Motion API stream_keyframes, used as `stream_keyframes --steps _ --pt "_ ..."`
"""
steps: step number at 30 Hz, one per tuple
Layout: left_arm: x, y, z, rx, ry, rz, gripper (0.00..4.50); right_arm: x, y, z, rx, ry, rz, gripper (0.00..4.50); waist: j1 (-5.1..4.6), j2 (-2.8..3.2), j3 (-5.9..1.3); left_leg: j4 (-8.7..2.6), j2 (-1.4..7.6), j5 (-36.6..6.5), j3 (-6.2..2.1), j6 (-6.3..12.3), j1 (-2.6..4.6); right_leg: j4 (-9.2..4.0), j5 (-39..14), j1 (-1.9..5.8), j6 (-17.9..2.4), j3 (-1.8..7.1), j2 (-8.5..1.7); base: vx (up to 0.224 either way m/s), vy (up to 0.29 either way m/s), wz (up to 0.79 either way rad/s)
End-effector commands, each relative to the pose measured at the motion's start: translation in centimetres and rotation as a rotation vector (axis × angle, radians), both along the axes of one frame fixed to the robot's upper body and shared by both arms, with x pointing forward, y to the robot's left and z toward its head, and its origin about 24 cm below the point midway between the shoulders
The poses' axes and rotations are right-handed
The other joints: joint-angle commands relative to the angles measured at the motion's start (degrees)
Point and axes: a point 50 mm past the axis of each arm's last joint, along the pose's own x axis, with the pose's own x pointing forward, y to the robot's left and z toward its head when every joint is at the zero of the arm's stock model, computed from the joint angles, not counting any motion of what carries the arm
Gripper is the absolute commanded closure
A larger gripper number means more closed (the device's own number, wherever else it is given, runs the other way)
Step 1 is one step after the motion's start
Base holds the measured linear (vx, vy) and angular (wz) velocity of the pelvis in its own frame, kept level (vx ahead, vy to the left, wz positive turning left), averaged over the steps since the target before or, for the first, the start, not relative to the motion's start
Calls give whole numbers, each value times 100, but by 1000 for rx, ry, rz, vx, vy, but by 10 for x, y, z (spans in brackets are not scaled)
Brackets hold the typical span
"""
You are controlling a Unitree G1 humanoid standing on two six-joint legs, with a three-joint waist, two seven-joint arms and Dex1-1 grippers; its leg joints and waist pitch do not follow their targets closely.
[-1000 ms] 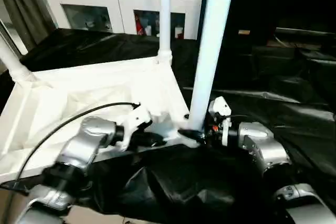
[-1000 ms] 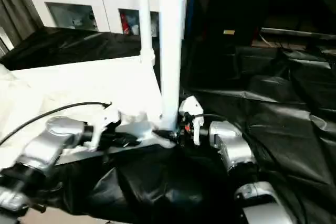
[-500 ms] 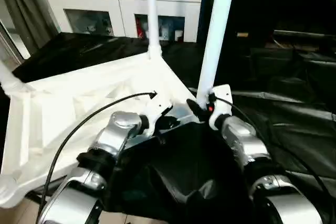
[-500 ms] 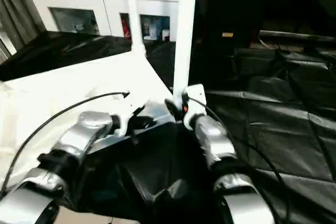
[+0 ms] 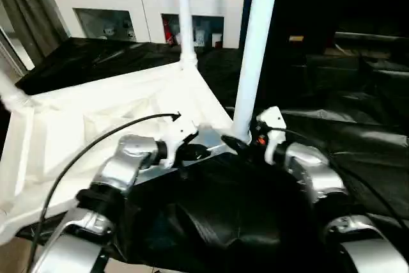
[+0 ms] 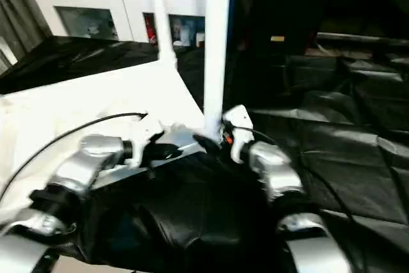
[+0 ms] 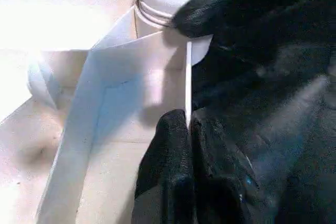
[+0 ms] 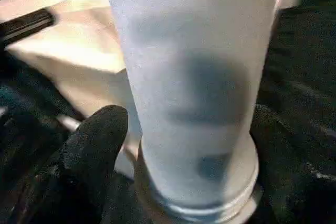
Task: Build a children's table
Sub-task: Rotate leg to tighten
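On the black-draped work table [image 5: 358,139], the children's table [image 5: 96,119] lies upside down, its rimmed top flat on the cloth and three white legs standing up from its corners in front of a white glass-door cabinet [image 5: 147,11]. At the near corner, the right gripper [image 8: 178,156] is closed around the base of the near leg [image 5: 254,49], one black finger on each side of the tube. Just beside it, the left gripper [image 7: 188,124] pinches the thin edge of the top's rim [image 7: 188,77] between its fingers.

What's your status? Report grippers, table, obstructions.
Left gripper shut on white plastic tabletop's rim. Right gripper around near upright white tube leg's base. Black drape bunched below.
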Motion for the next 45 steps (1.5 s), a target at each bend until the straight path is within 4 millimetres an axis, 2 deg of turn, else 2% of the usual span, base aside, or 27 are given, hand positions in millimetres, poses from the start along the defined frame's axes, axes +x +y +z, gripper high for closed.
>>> stream_keyframes --steps 1,3,5,7,12,15,16,17,19,22,23,26,28,30,31,32,34,35,36,37,39,44,45 --pt "-6 -7 9 -79 7 -96 450 -13 6 -10 3 74 133 71 19 15 -347 -261 86 -779 26 585 -32 -343 -38 349 -1530 187 -269 0 0 0" --pt "-9 -5 9 -83 32 -126 450 -14 3 -10 -1 82 157 71 18 -4 -339 -265 90 -855 31 586 -28 -355 -123 348 -1570 185 -278 0 0 0" --pt "-17 1 8 -71 73 -185 450 -19 -3 -10 -17 100 209 71 13 41 -343 -270 95 -885 24 553 -15 -358 -193 349 -1578 184 -277 0 0 0" --pt "-19 4 7 -65 88 -205 450 -20 -5 -9 -21 97 223 71 8 28 -341 -266 95 -858 29 535 -15 -351 -102 345 -1615 187 -270 0 0 0" --pt "-21 12 8 -52 100 -219 450 -21 -5 -7 -13 97 246 71 -2 22 -333 -277 93 -985 29 471 2 -361 -302 343 -1592 189 -272 0 0 0" --pt "-21 15 8 -41 100 -212 450 -22 -2 -6 -4 102 264 104 6 0 -337 -270 90 -877 29 479 -3 -350 -235 345 -1579 192 -271 0 0 0" --pt "-21 17 8 -35 95 -206 450 -23 -1 -7 -2 107 271 113 2 -33 -337 -269 91 -851 32 494 -7 -350 -210 350 -1568 193 -268 0 0 0" --pt "-21 17 8 -35 95 -206 450 -23 -1 -7 -2 107 271 125 8 -15 -341 -265 88 -806 30 509 -5 -342 -183 347 -1569 193 -273 0 0 0" --pt "-21 18 8 -32 90 -196 450 -24 1 -7 -1 110 281 142 4 -44 -341 -262 89 -772 35 528 -9 -341 -186 345 -1573 192 -274 0 0 0" --pt "-20 19 8 -31 83 -183 450 -24 2 -8 1 111 284 155 8 -42 -327 -270 93 -811 35 501 -4 -354 -374 337 -1528 195 -282 0 0 0" --pt "-17 19 7 -18 59 -145 450 -24 4 -10 1 107 257 172 5 -83 -329 -271 93 -800 37 495 -7 -355 -366 340 -1522 198 -278 0 0 0" --pt "-13 18 5 0 26 -92 450 -21 6 -13 -2 99 201 178 4 -66 -314 -281 98 -878 33 443 -5 -368 -528 326 -1474 205 -292 0 0 0" --pt "-5 17 3 30 -12 7 450 -16 10 -21 -19 98 64 187 -5 -75 -287 -308 88 -1008 24 348 -6 -408 -875 314 -1391 209 -305 0 0 0" --pt "1 14 2 39 -33 75 450 -14 15 -26 -24 110 -16 187 -16 -74 -258 -347 79 -1352 9 179 33 -487 -1692 303 -1157 216 -326 0 0 0" --pt "5 10 3 27 -41 114 450 -12 19 -29 -29 114 -66 187 -11 -75 -261 -353 80 -1352 5 155 32 -490 -1742 306 -1116 222 -329 0 0 0" --pt "8 8 4 18 -45 138 450 -11 21 -31 -32 117 -98 187 -14 -66 -250 -360 80 -1407 8 107 54 -510 -1830 275 -1067 230 -323 0 0 0" --pt "12 1 6 10 -65 171 450 -10 28 -32 -19 119 -155 187 -13 -73 -263 -371 83 -1416 -6 84 43 -499 -1744 286 -1046 233 -324 0 0 0" --pt "17 -8 8 1 -81 201 450 -7 35 -34 -15 120 -225 187 -13 -94 -264 -369 78 -1407 5 103 51 -503 -1680 269 -1039 238 -311 0 0 0" --pt "18 -10 8 -1 -85 206 450 -7 37 -35 -12 121 -242 187 -8 -83 -263 -367 71 -1460 2 75 69 -508 -1749 263 -1040 237 -320 0 0 0" --pt "20 -14 9 -6 -92 215 450 -6 40 -35 -7 122 -271 188 -8 -118 -275 -368 68 -1390 1 83 48 -499 -1684 287 -1038 238 -325 0 0 0" --pt "23 -29 9 -12 -116 238 450 -3 52 -36 2 134 -370 188 -4 -111 -267 -372 64 -1334 5 83 46 -495 -1593 271 -1028 239 -319 0 0 0" --pt "23 -37 8 -31 -113 238 450 -2 62 -35 2 122 -368 188 7 -112 -299 -351 61 -1128 8 207 18 -449 -1077 303 -1101 233 -320 0 0 0" --pt "23 -38 8 -31 -113 228 450 -2 65 -33 27 123 -349 153 4 -80 -300 -348 60 -1125 7 219 18 -444 -1034 304 -1119 231 -319 0 0 0"
